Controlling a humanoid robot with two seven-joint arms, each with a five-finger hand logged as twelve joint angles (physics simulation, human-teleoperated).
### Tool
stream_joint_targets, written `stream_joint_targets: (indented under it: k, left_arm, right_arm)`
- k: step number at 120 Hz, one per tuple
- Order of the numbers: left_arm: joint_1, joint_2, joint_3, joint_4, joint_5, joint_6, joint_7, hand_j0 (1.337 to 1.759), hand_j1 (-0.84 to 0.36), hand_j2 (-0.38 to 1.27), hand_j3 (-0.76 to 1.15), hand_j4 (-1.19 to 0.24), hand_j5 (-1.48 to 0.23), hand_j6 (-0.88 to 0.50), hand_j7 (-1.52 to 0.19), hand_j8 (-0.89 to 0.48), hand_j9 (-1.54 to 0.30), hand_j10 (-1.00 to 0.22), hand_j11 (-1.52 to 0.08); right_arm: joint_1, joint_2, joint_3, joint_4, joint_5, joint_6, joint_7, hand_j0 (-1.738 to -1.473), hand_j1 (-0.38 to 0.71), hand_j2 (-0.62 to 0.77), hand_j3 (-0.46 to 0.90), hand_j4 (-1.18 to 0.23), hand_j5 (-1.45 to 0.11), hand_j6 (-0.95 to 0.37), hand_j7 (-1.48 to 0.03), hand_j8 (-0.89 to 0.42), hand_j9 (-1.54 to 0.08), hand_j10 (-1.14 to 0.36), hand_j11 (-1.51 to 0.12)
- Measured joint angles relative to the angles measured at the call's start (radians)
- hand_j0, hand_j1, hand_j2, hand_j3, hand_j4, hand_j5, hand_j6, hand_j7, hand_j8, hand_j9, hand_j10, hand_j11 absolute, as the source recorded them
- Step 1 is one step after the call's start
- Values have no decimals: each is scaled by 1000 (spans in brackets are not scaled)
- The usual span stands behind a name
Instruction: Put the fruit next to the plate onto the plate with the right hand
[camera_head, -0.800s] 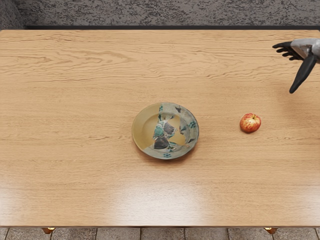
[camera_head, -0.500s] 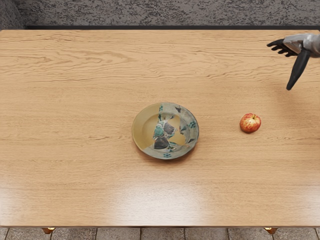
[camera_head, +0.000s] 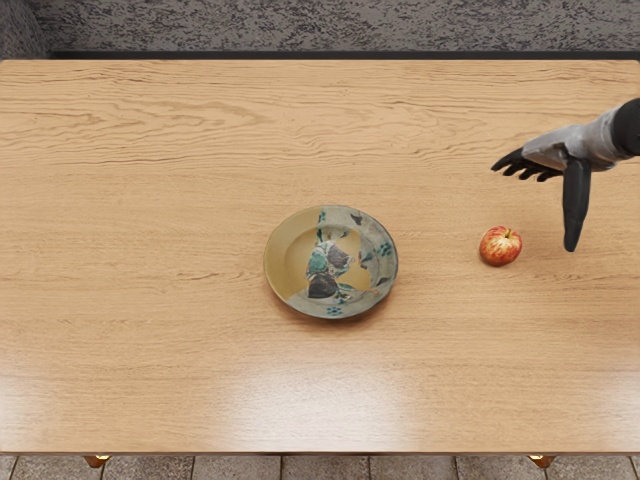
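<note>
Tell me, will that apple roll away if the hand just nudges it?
The apple looks round and smooth, resting free on the flat table, so a sideways nudge would probably roll it. It seems firm, so it should keep its shape when gripped. The right hand is open, not touching it.

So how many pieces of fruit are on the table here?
1. A single red apple lies on the table right of the patterned plate, apart from it; nothing appears hidden.
</note>
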Motion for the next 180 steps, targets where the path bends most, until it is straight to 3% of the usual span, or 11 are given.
stream_joint_targets:
  k: [11, 25, 51, 66, 88, 119, 152, 180]
  left_arm:
    - [0, 0, 0, 0, 0, 0, 0, 1658, 349, 0, 0, 0, 0, 0, 0, 0, 0, 0, 0]
    - [0, 0, 0, 0, 0, 0, 0, 1658, 349, 0, 0, 0, 0, 0, 0, 0, 0, 0, 0]
    - [0, 0, 0, 0, 0, 0, 0, 1658, 349, 0, 0, 0, 0, 0, 0, 0, 0, 0, 0]
    - [0, 0, 0, 0, 0, 0, 0, 1658, 349, 0, 0, 0, 0, 0, 0, 0, 0, 0, 0]
    - [0, 0, 0, 0, 0, 0, 0, 1658, 349, 0, 0, 0, 0, 0, 0, 0, 0, 0, 0]
    - [0, 0, 0, 0, 0, 0, 0, 1658, 349, 0, 0, 0, 0, 0, 0, 0, 0, 0, 0]
    - [0, 0, 0, 0, 0, 0, 0, 1658, 349, 0, 0, 0, 0, 0, 0, 0, 0, 0, 0]
    - [0, 0, 0, 0, 0, 0, 0, 1658, 349, 0, 0, 0, 0, 0, 0, 0, 0, 0, 0]
  right_arm:
    - [-15, 15, 3, 52, -32, -100, -55, -1658, -319, -5, 0, -29, -33, -30, -33, -29, -33, -28, -33]
    - [-57, 21, 3, 151, -87, -276, -82, -1658, -319, -5, 0, -29, -33, -30, -33, -29, -33, -28, -33]
    - [-177, 34, -1, 239, -197, -510, -94, -1658, -319, -4, 0, -29, -34, -31, -33, -30, -34, -29, -34]
    - [-214, 43, 0, 253, -221, -552, -95, -1658, -320, -4, 0, -29, -34, -31, -33, -30, -34, -29, -34]
    - [-235, -14, 2, 337, -230, -562, -95, -1658, -319, -4, 0, -30, -35, -32, -34, -31, -35, -30, -35]
    - [-236, -27, 7, 329, -294, -589, -140, -1658, -220, -20, 0, -114, -143, -116, -142, -115, -143, -113, -142]
    - [-244, 12, 5, 322, -332, -668, -146, -1658, -165, -29, 0, -160, -203, -162, -202, -161, -202, -159, -202]
    - [-256, 34, 6, 317, -334, -686, -146, -1658, -49, -47, 0, -256, -328, -258, -327, -257, -328, -255, -327]
